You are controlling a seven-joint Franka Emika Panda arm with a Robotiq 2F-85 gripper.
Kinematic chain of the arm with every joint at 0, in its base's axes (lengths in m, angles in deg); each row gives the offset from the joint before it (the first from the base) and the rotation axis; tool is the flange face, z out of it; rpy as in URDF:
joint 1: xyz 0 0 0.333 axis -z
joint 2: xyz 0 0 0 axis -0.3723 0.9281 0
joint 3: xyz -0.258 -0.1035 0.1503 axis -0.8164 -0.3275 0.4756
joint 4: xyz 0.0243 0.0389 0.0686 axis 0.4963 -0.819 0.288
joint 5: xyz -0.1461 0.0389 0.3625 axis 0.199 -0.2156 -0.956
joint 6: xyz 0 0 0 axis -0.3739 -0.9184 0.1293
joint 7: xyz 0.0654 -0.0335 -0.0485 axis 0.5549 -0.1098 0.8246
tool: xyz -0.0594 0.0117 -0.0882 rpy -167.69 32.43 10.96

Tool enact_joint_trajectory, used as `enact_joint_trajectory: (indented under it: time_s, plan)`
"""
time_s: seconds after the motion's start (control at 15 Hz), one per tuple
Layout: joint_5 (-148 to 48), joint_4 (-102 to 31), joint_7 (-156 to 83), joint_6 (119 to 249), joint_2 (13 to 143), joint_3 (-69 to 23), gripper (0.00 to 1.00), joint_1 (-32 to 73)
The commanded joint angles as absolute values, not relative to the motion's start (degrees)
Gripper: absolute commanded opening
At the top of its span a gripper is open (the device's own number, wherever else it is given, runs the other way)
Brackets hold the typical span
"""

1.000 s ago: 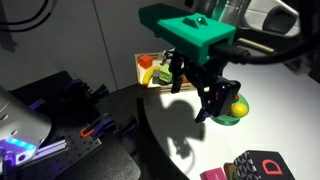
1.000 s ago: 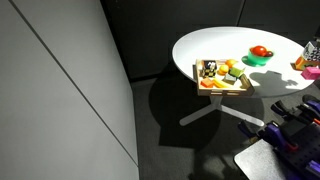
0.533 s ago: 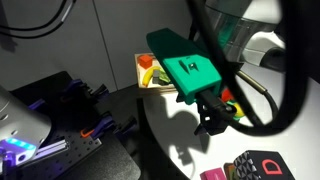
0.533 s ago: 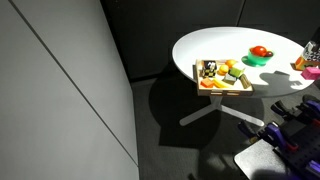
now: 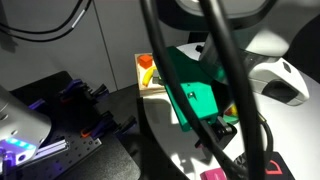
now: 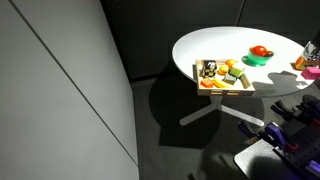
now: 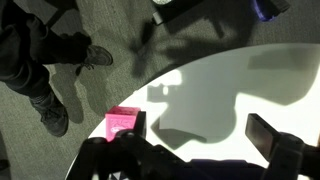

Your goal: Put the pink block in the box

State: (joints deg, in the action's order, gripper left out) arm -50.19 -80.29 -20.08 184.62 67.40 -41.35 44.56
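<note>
Hovering well above the white tabletop (image 7: 270, 85) with jaws spread wide, gripping nothing. Looking down on the pink block (image 7: 121, 122) at the tabletop's rim, partly hidden behind one jaw. Sitting well apart from the light-wood box (image 6: 222, 90) crowded with fruit (image 6: 226, 72).

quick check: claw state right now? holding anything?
Claw: open, holding nothing. The pink block sits on the table by one fingertip in the wrist view, not gripped.
</note>
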Motion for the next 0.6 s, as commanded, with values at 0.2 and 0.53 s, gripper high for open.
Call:
enact_joint_trajectory:
  time_s: [0.2,0.53]
  plan:
    - [-52.22,-76.51,-17.23,184.67,71.0,-41.93,1.0,47.03]
    - [-50.66,-77.48,-19.57,184.56,70.68,-41.9,1.0,46.81]
